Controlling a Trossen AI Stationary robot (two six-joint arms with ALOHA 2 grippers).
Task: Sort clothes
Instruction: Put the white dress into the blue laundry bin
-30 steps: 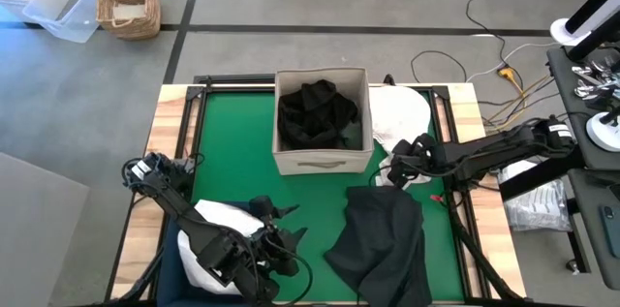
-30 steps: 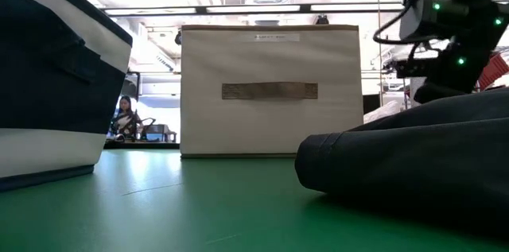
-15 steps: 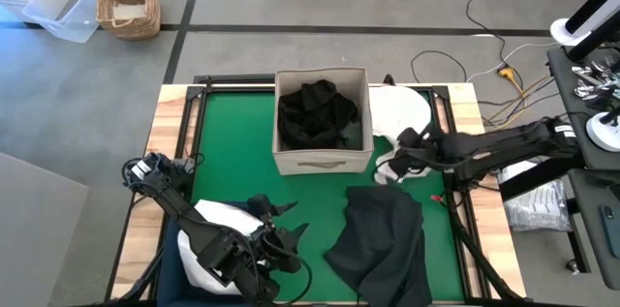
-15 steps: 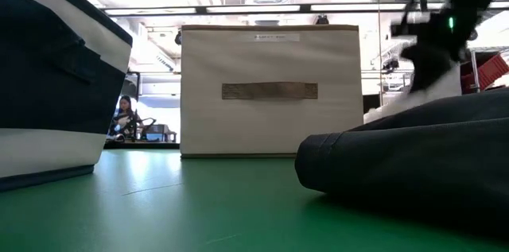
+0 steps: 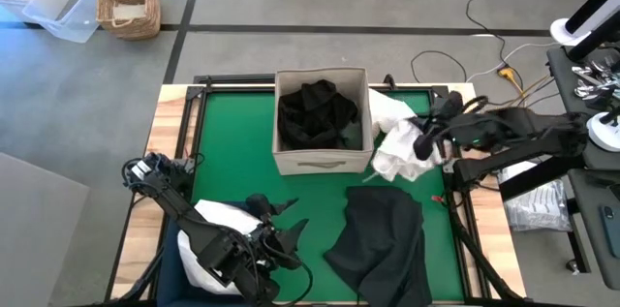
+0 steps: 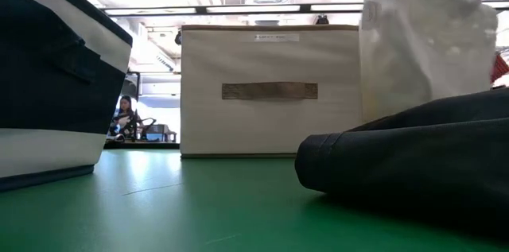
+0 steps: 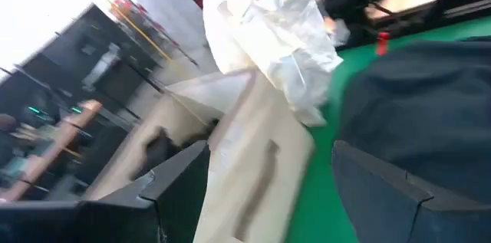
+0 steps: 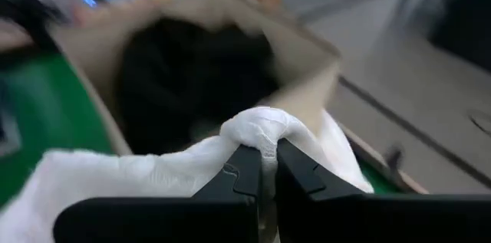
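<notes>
My right tool (image 8: 261,168) pinches a fold of a white garment (image 5: 395,144), fingers pressed together on it, lifting it off the table (image 5: 242,167) just beside the beige box (image 5: 322,160). My left tool (image 5: 281,230) hovers spread near the bin (image 6: 48,85), holding nothing.

Grey floor with a wicker basket (image 5: 129,2), clear plastic bin (image 5: 60,9) and loose cables (image 5: 484,31)
</notes>
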